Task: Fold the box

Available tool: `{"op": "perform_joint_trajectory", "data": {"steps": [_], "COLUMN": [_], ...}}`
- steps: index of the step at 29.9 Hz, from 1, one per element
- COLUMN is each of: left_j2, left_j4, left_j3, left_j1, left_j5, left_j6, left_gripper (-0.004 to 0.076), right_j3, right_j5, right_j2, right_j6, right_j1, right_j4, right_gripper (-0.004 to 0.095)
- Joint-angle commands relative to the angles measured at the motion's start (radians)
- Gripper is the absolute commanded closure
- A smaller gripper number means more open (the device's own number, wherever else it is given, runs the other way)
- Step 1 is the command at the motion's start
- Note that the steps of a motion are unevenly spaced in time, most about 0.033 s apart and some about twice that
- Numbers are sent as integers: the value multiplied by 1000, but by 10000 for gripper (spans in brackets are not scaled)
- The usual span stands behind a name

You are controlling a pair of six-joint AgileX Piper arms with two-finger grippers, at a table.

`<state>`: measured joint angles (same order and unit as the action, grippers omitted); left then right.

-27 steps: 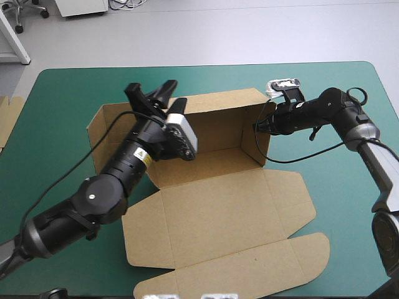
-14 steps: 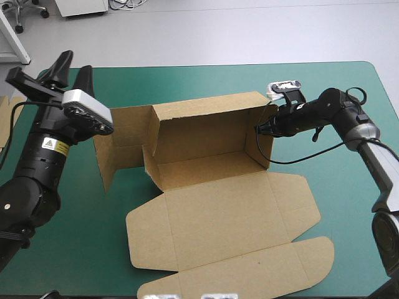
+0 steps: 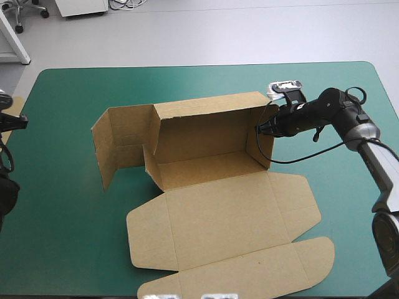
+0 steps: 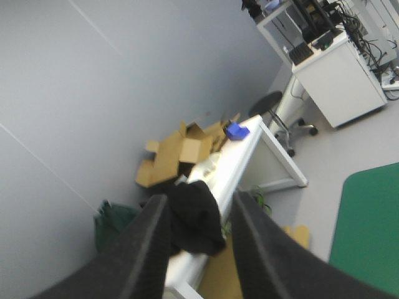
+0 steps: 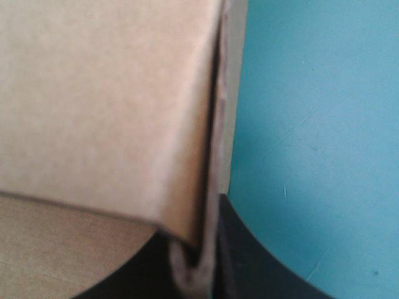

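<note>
Centrally on the teal-green cover, in the high view: the box, brown board only part raised. Stands with the back wall upright across the middle of the frame and the right side wall up at its right end. Left end panel swung outward toward the left of the frame. Lid and flaps spread flat on the cover toward the lower edge of the frame. Bare cover to the left, right and back of it.

Right gripper: comes in from the right of the frame, pinched all but closed on the upper part of the box's right wall. Told only by the right wrist view: the wall's thin edge caught between the black fingers, board to one side of it, cover to the other.

Left gripper: outside the high view, only a bit of its arm at the left edge of the frame. Told only by the left wrist view: fingers spread apart, empty, raised and looking level away from the table. Beside them, a corner of the cover and, just off it, more board.
</note>
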<state>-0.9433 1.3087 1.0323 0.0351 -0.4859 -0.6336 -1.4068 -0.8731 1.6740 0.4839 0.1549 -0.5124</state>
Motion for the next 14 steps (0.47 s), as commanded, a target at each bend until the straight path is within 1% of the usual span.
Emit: {"op": "perform_joint_trajectory", "data": {"steps": [1,3,5,9,11,14], "left_j2": [-28,-63,-110,-219,-271,-323], "left_j4": [-240,-370,-465,-646,-753,-908], "left_j3": [26,26,26,26,26,24], "left_j1": [144,184,203,207,207,207], "left_j5": [110,133,131,35,-14,-26], "left_j6": [-24,-24,-24,-12,38,173], "left_gripper": [480,482,483,484,484,484], "right_j3": [-34,-34,-34,-34,-34,-34], "right_j5": [6,4,3,1,-2,-15], "right_j2": [-49,-49,-49,-49,-49,-49], "right_j6": [-6,-6,-6,-6,-15,-18], "right_j1": [-4,-4,-4,-4,-6,-6], "right_j4": [-29,-29,-29,-29,-29,-29], "right_gripper": [921,921,921,921,921,921]}}
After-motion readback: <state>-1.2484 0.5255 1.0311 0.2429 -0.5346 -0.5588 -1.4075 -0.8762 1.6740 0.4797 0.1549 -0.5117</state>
